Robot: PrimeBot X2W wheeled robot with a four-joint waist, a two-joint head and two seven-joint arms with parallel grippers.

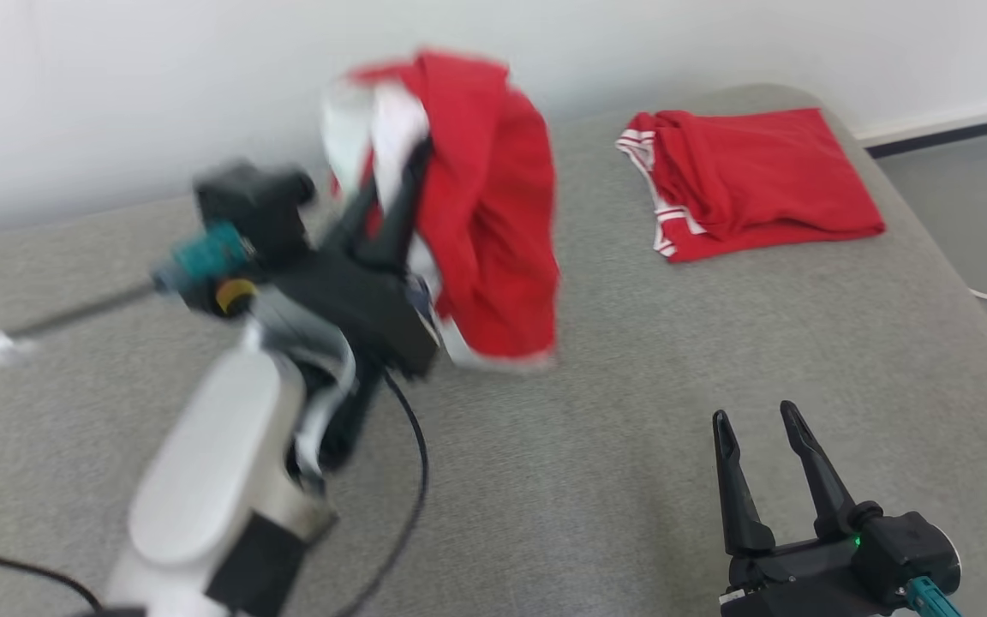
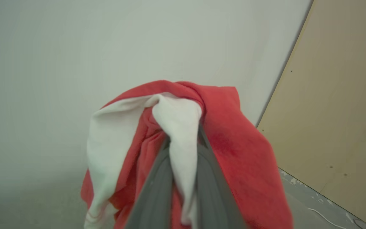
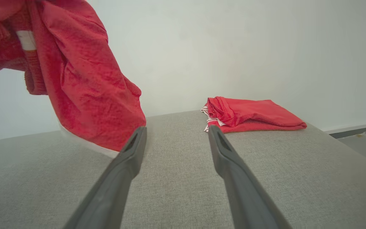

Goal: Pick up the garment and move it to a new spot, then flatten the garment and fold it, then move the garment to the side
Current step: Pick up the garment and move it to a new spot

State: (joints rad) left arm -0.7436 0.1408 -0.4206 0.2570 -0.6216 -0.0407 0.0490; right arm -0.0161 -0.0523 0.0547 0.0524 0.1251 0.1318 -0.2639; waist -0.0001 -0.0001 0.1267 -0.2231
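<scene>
Move-to-new-spot step: left gripper clamped on the red garment, held aloft. Right gripper open, near right. Next, likely: lower it flat onto the grey cushion.

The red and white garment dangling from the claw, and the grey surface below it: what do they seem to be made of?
Red and white garment: soft matt knit, perhaps cotton jersey; it hangs in limp folds with a slightly fuzzy face.
Grey padded surface: matt woven upholstery cloth, judging by its fine speckled weave; rounded edges suggest cushioning.
</scene>
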